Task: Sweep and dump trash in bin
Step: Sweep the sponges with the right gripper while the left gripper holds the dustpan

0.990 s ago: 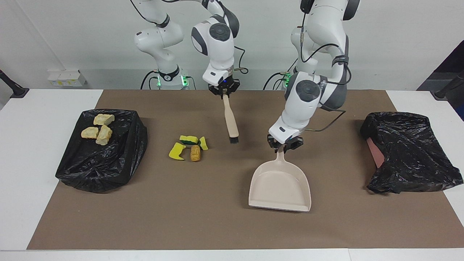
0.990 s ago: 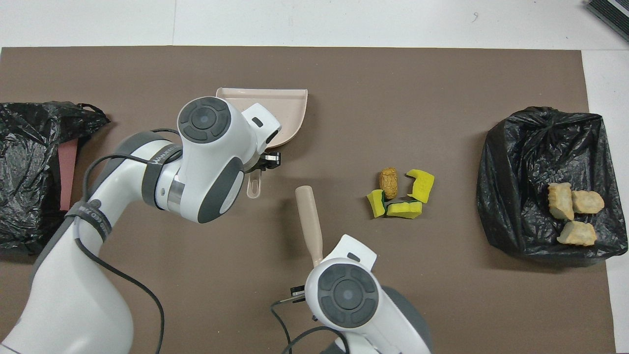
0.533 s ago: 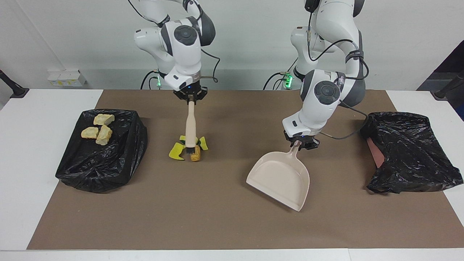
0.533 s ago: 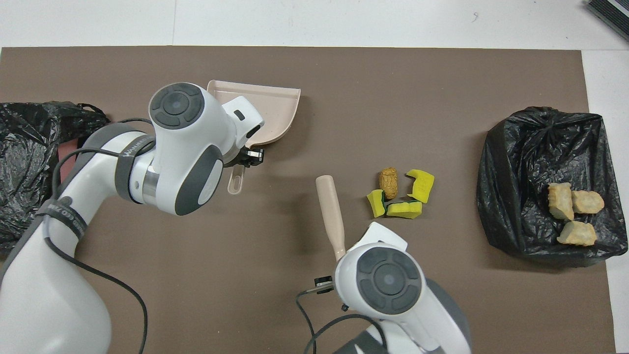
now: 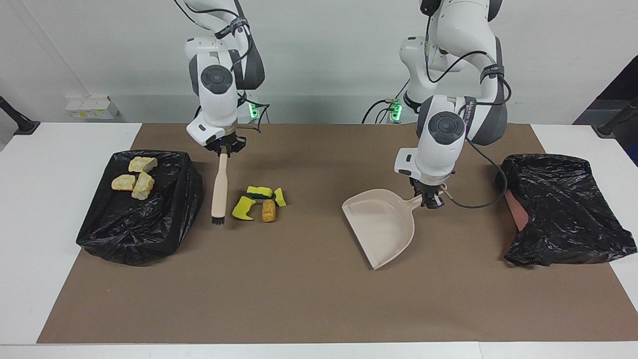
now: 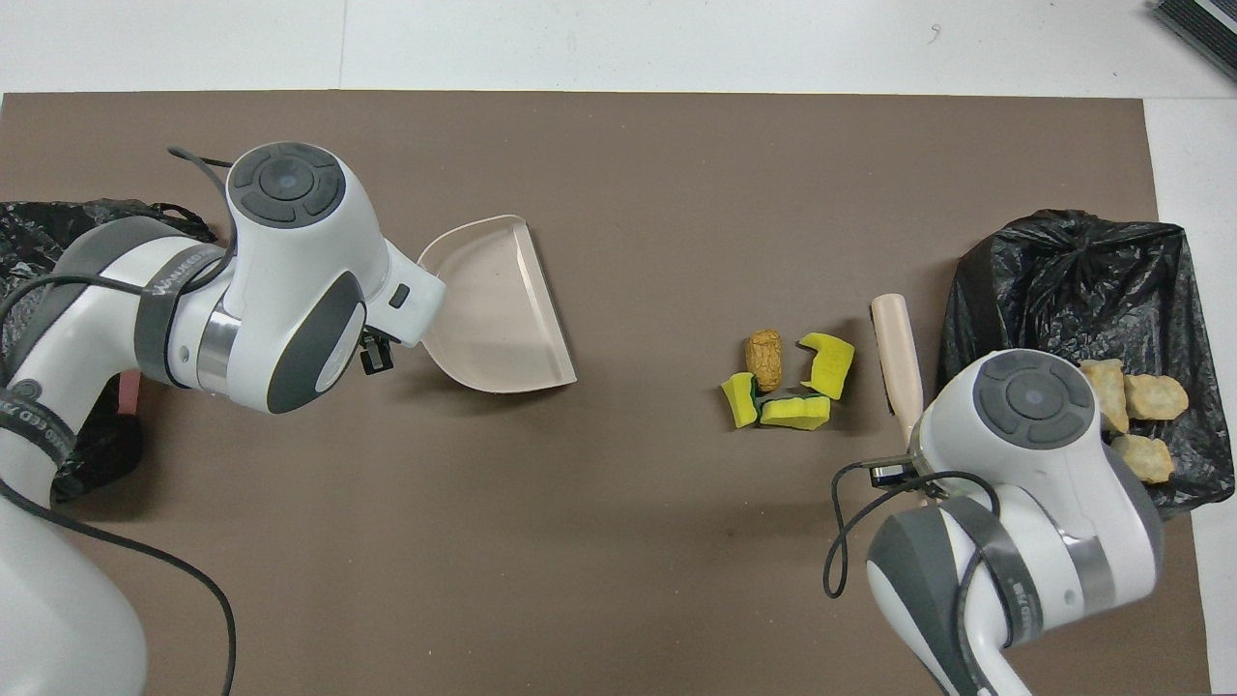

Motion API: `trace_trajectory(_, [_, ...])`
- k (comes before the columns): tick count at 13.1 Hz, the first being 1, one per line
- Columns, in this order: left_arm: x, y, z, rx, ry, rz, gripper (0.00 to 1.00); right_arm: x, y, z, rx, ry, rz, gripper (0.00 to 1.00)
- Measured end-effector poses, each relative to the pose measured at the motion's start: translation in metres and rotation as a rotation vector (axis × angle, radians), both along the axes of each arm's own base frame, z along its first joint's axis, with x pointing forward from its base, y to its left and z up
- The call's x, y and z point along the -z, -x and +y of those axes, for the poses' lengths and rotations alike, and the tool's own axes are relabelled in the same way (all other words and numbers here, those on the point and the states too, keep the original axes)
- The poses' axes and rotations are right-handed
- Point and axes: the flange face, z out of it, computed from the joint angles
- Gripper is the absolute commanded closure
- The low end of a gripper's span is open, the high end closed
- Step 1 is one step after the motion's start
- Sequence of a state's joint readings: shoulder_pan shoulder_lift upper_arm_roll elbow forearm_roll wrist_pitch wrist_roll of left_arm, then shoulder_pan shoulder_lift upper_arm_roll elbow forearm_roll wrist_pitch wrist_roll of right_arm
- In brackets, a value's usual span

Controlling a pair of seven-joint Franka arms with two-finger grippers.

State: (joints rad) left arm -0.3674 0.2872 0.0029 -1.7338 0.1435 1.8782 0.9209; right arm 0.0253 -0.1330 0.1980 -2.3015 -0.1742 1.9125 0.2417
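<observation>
The trash on the mat is a small pile: yellow sponge bits with green faces point(image 5: 243, 208) point(image 6: 827, 365) and an orange-brown lump point(image 5: 268, 211) point(image 6: 764, 359). Three pale-yellow lumps point(image 5: 134, 178) point(image 6: 1131, 398) lie on the black bin bag point(image 5: 144, 219) point(image 6: 1063, 280) at the right arm's end. My right gripper point(image 5: 225, 148) is shut on the beige brush point(image 5: 219, 182) point(image 6: 896, 340). The brush hangs bristles down between the bin bag and the pile. My left gripper point(image 5: 430, 199) is shut on the beige dustpan's point(image 5: 383, 227) point(image 6: 493, 314) handle. The pan's mouth faces the pile from well apart.
A second black bag point(image 5: 563, 209) point(image 6: 58, 290) with a reddish piece showing lies at the left arm's end. The brown mat point(image 5: 299, 299) covers most of the white table.
My right gripper carried the brush across the pile to the bin bag's side of it. My left gripper turned the dustpan so its mouth faces the pile.
</observation>
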Motion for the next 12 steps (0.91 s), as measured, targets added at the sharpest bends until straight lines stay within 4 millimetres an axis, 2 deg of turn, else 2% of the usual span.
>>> trace_trajectory(2, [0.006, 0.018, -0.015, 0.087, -0.013, 0.014, 1.0, 0.019, -0.002, 0.003, -0.015, 0.006, 0.03, 1.0])
trace_trajectory(5, [0.014, 0.051, -0.038, 0.157, -0.014, 0.011, 1.0, 0.027, 0.0, 0.016, -0.035, -0.004, 0.047, 1.0])
trace_trajectory(8, [0.013, 0.08, -0.063, 0.211, -0.013, 0.009, 1.0, 0.037, 0.01, 0.052, -0.049, -0.064, 0.083, 1.0])
trace_trajectory(12, [0.021, 0.104, -0.083, 0.198, -0.009, -0.014, 1.0, 0.04, 0.023, 0.094, -0.057, -0.146, 0.096, 1.0])
